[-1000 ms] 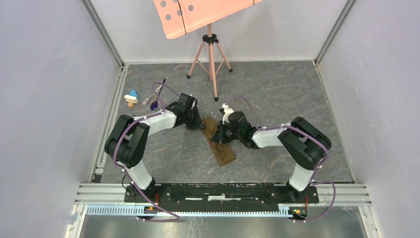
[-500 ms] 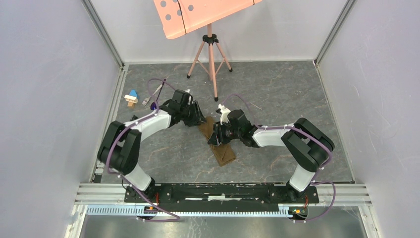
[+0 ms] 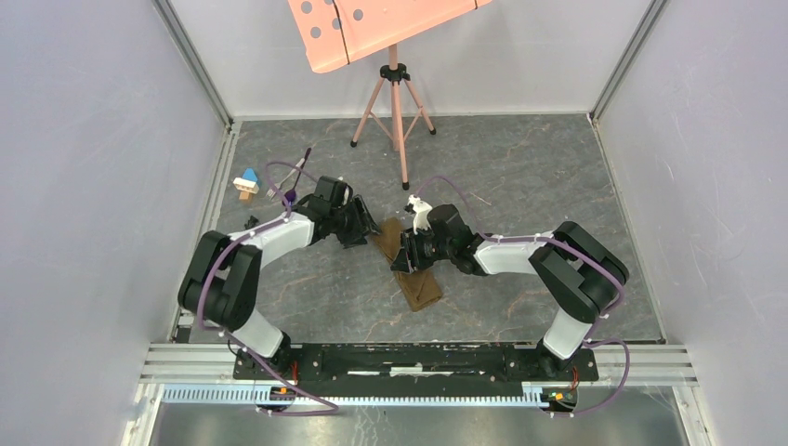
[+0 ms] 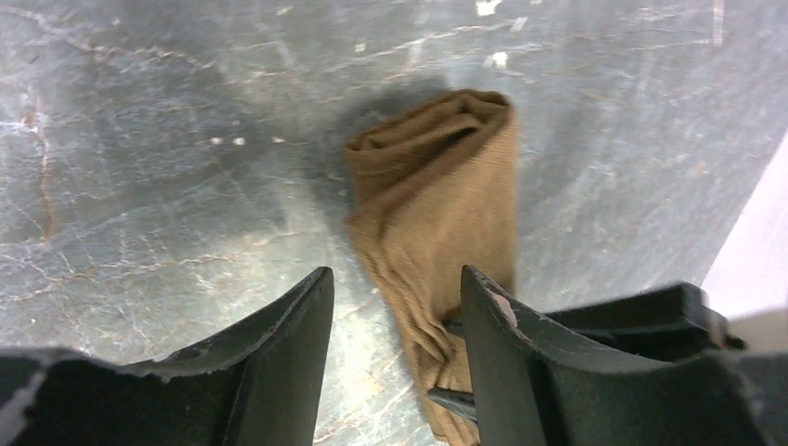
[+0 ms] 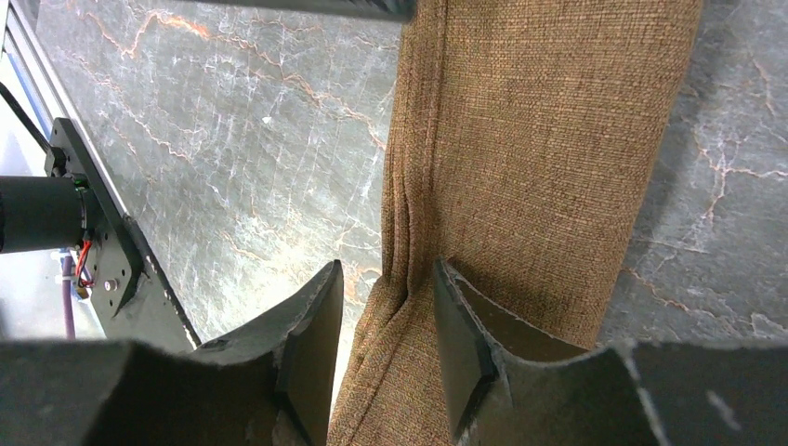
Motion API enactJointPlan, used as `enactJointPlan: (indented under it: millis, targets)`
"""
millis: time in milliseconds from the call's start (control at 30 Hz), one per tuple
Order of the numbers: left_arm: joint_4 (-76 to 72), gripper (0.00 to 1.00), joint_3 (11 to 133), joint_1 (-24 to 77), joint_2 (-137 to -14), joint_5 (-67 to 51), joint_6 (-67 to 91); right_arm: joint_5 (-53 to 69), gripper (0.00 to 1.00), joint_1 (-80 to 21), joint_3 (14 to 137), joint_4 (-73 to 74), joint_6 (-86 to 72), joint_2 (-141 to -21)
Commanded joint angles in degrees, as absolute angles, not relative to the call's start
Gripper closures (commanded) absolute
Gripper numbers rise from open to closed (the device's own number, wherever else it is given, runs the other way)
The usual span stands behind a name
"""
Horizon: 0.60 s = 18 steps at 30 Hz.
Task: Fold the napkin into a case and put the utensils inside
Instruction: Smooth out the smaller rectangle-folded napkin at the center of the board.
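**Case** (image 3: 415, 279): we record one olive-brown cloth folded to a narrow, layered strip. It lies flat on the table (image 3: 520, 186) at mid-field and on a slant. Its far end points toward the left arm and its near end toward the base rail. From the left wrist we see stacked layers at one end of it. From the right wrist we see a long fold ridge running down its length.

**Left gripper** (image 3: 369, 229): we find it low at the case's far end. Its fingers (image 4: 279, 353) stand apart, and we see the cloth and, to one side, bare table beneath the gap. It holds nothing.

**Right gripper** (image 3: 401, 258): we find it over the middle of the case, at one long edge. Its fingers (image 5: 311, 344) stand apart and straddle the raised ridge. A strip of table shows between one finger and the cloth, so we list the jaws as unclamped.

**Fork** (image 3: 273, 191) and **spoon** (image 3: 291, 195): we list one of each, side by side on the table at far left, beyond the left arm. Both are well apart from the case and outside it. The spoon has a purple bowl and a dark handle pointing away from the arms. A purple cable loops over the pair.

**Block** (image 3: 246, 181): blue, white and tan, just left of the fork.

**Black piece** (image 3: 251, 221): small, beside the left arm.

**Stand** (image 3: 395, 93): a pink tripod at the table's far edge, with a pink perforated desk on top.
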State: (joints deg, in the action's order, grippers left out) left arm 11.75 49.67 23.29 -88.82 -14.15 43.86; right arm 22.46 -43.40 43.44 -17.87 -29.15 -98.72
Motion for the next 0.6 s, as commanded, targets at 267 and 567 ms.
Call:
enactJointPlan:
  millis: [267,567]
  targets:
    - [0.5,0.52,47.3,22.1,-93.6,-14.1,46.6,24.1,0.55,-43.2,44.6,-19.8,-28.7,-97.4]
    - [0.4,0.74,49.5,22.1,-95.7,-15.1,45.8,24.5,0.55,-43.2,44.5,-19.8,-28.5,-97.0]
